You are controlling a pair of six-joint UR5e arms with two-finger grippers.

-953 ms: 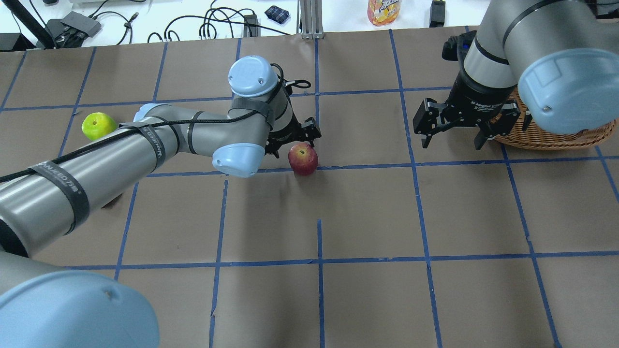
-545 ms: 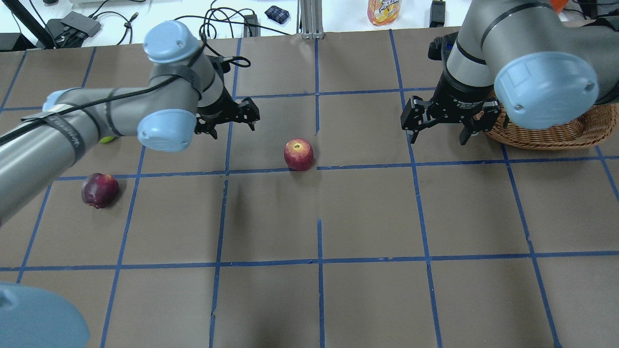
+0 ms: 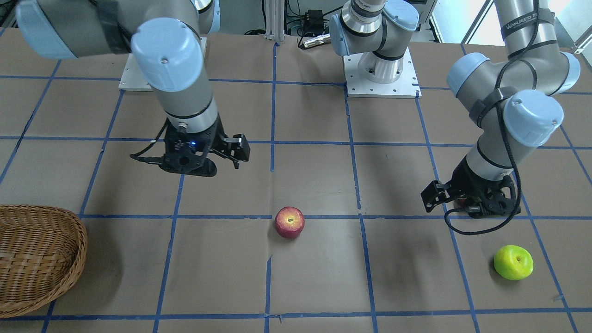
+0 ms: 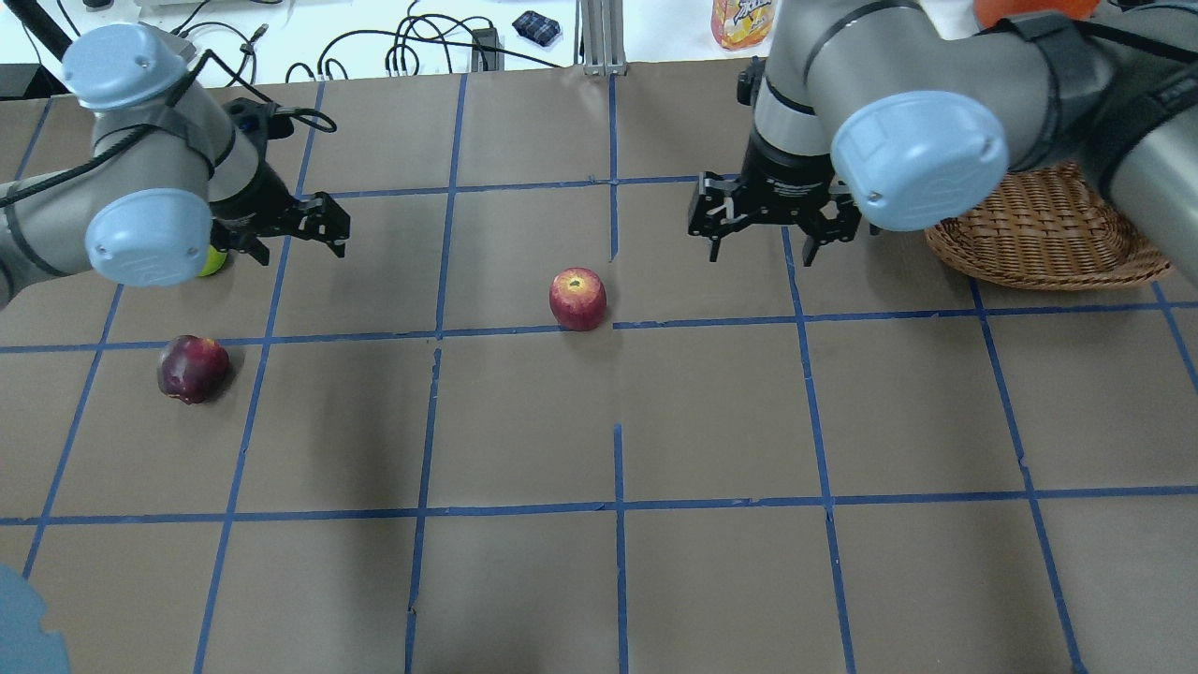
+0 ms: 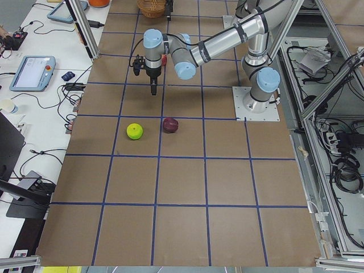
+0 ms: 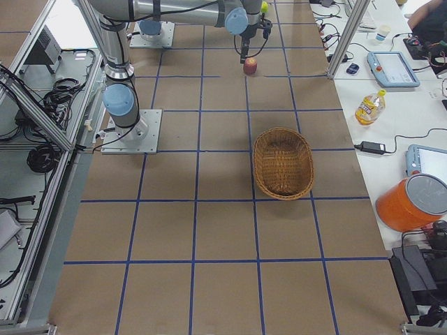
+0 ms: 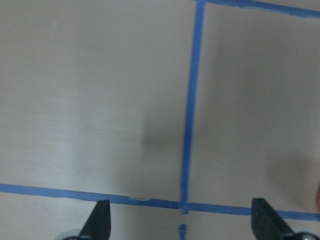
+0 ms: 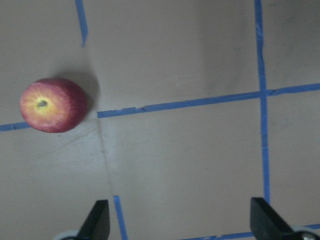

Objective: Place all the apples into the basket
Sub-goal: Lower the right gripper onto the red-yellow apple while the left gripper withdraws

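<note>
Over the tabletop (image 4: 711, 412), right claw (image 4: 761, 253) and left claw (image 4: 298, 245) hang released; approach to red apple (image 4: 577, 299) needs centring, then descent.

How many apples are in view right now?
3: the red apple mid-table, the maroon apple and the green apple both on the robot's left side. None in the basket.

**Brown table, blue grid**

A brown paper-covered table (image 4: 711, 412) is divided into squares by blue tape lines (image 4: 618, 468). Along its far edge runs a white bench (image 6: 391, 139) — cables (image 4: 412, 47), a yellow drink bottle (image 6: 368, 107), a handheld screen (image 6: 393, 68), an orange tub (image 6: 401, 206). Aluminium posts (image 6: 347, 35) stand at that edge.
</note>
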